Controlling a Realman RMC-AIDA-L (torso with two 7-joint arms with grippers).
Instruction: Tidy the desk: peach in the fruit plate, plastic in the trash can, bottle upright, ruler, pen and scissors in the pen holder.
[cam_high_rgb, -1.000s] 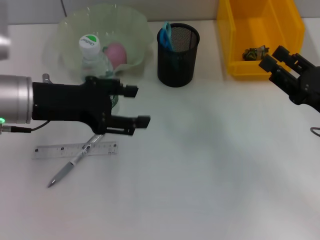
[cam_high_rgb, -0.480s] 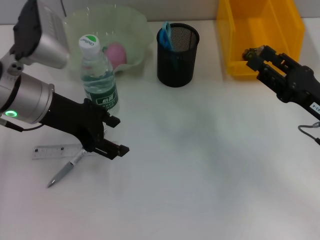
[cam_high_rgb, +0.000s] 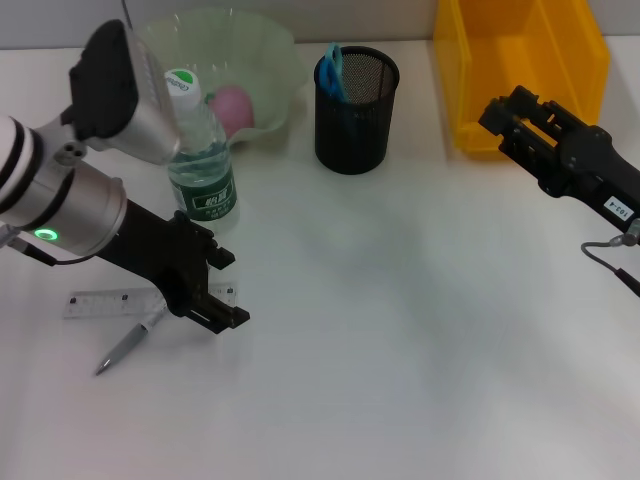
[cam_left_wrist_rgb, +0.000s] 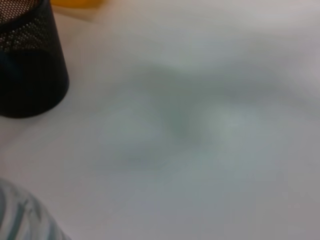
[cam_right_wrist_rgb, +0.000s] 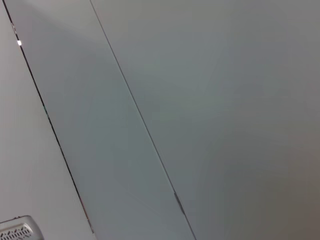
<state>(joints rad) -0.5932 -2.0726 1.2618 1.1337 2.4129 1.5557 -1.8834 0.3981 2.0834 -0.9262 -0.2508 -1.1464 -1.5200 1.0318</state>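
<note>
We log the left gripper (cam_high_rgb: 222, 290) low over the white desk (cam_high_rgb: 400, 330), just above the clear plastic ruler (cam_high_rgb: 100, 302) and the grey pen (cam_high_rgb: 130, 343) that lies across it; its black fingers are spread apart and hold nothing. The clear water bottle with the green label and white cap (cam_high_rgb: 197, 160) stands upright beside the pale green wavy-edged fruit plate (cam_high_rgb: 270, 60), with the left arm's wrist partly in front of it. We see the pink peach (cam_high_rgb: 232, 104) lying inside that plate. The black mesh pen holder (cam_high_rgb: 356, 97) stands near the plate with blue scissor handles (cam_high_rgb: 333, 66) sticking out of it. The right gripper (cam_high_rgb: 500, 120) hovers at the front edge of the yellow plastic bin (cam_high_rgb: 520, 50); its fingers are partly open. The left wrist view shows the pen holder, bare desk, and a corner of the bottle.
</note>
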